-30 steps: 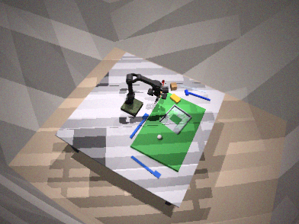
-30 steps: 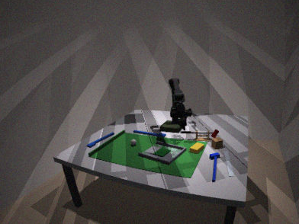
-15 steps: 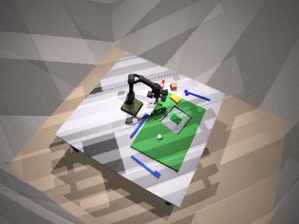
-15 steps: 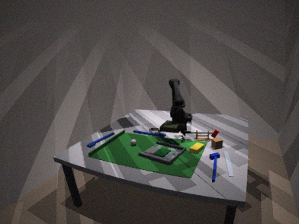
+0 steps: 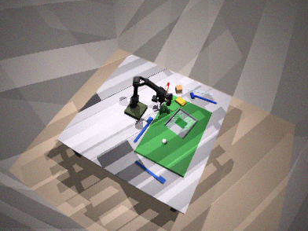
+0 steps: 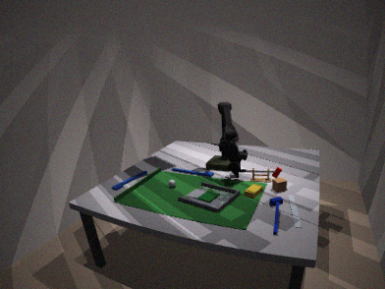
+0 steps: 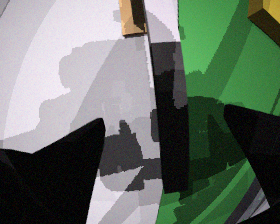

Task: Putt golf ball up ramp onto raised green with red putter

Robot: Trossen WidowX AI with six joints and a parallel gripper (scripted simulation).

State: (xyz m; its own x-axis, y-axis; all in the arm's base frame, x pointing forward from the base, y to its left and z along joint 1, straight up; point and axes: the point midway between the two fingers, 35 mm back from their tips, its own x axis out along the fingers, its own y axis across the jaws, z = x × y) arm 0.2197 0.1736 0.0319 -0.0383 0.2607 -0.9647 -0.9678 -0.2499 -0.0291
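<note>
On the table [image 5: 98, 122] a mat [image 5: 196, 141] covers the 4 o'clock part in the top view. The arm's base [image 5: 136, 110] stands at the mat's 10 o'clock corner, with the gripper [image 5: 164, 102] above the mat's upper edge. The ramp frame [image 5: 181, 122] sits on the mat's upper half; the ball [image 5: 164, 141] lies on the mat at the frame's 7 o'clock. One stick [image 5: 143, 130] lies along the mat's 9 o'clock edge, another [image 5: 150, 172] beyond its 7 o'clock edge. A flat block [image 5: 180, 100] rests at the mat's 12 o'clock edge, a cube [image 5: 178, 88] just beyond. A hammer [image 5: 203, 98] lies at the cube's 3 o'clock. The putter [image 5: 167, 86] stands at the cube's 9 o'clock.
</note>
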